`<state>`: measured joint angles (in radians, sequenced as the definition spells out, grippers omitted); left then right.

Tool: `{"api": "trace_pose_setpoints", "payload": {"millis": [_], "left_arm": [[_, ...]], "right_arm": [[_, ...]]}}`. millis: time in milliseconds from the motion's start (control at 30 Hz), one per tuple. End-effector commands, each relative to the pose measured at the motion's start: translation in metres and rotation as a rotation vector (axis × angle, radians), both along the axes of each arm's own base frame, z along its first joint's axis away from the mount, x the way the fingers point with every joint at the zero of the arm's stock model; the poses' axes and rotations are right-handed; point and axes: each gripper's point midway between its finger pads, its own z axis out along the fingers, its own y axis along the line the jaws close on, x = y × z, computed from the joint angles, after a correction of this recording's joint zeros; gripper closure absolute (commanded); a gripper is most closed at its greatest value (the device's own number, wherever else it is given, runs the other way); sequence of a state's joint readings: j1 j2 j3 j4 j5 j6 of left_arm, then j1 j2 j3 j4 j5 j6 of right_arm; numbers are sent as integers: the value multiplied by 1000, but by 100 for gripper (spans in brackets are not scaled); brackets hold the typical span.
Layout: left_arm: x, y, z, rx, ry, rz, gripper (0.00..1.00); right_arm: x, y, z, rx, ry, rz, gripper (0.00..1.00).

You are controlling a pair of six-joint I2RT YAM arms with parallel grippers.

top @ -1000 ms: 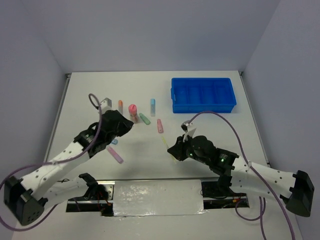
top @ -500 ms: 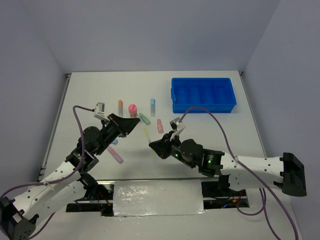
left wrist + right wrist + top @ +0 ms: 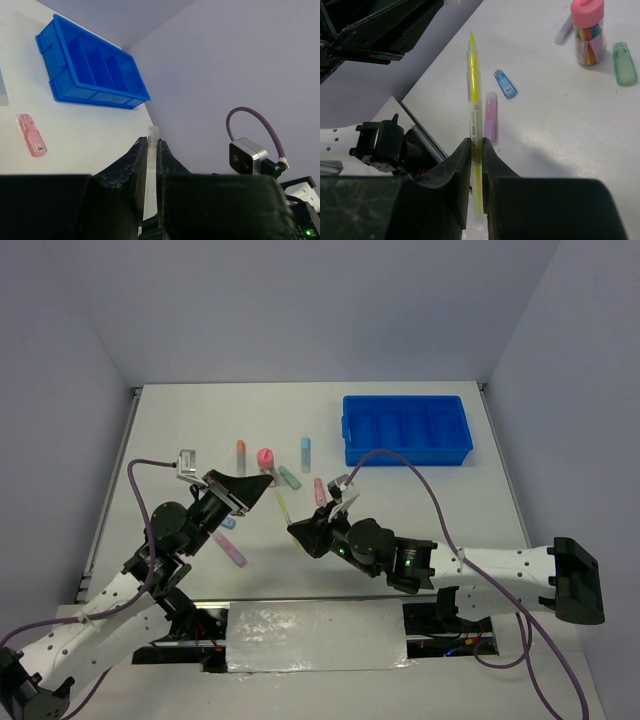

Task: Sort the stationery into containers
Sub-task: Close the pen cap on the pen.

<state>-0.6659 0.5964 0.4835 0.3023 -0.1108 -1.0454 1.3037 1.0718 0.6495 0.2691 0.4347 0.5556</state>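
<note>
I had the right gripper point(image 3: 476, 146) pinching the yellow highlighter point(image 3: 474, 90) by its barrel, tip toward the left gripper point(image 3: 151, 150) | left pinched a small clear cap point(image 3: 153, 133), for recapping, I judged | both above the table point(image 3: 450, 500), well apart from the blue tray point(image 3: 406, 430)

tray point(image 3: 406, 430): glossy plastic | table point(image 3: 190, 420): matt | highlighter point(image 3: 474, 115): smooth translucent plastic | cap point(image 3: 153, 136): clear plastic

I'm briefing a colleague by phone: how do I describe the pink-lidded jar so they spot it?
From the blue tray at the far right of the table, look left. The pink-lidded jar sits between an orange-capped highlighter and a green highlighter; it alone stands upright, stubby, with a clear body.
</note>
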Motion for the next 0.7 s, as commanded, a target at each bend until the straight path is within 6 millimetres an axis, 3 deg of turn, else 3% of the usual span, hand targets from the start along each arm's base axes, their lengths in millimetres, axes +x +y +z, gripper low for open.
{"api": "trace_pose_setpoints", "payload": {"millis": [0, 667], "left_arm": [[-1, 7, 16, -10, -58, 29, 100], [2, -2, 2, 2, -32, 3, 100]], "right_arm": [[0, 3, 37, 90, -41, -8, 100], [4, 6, 39, 68, -39, -33, 100]]}}
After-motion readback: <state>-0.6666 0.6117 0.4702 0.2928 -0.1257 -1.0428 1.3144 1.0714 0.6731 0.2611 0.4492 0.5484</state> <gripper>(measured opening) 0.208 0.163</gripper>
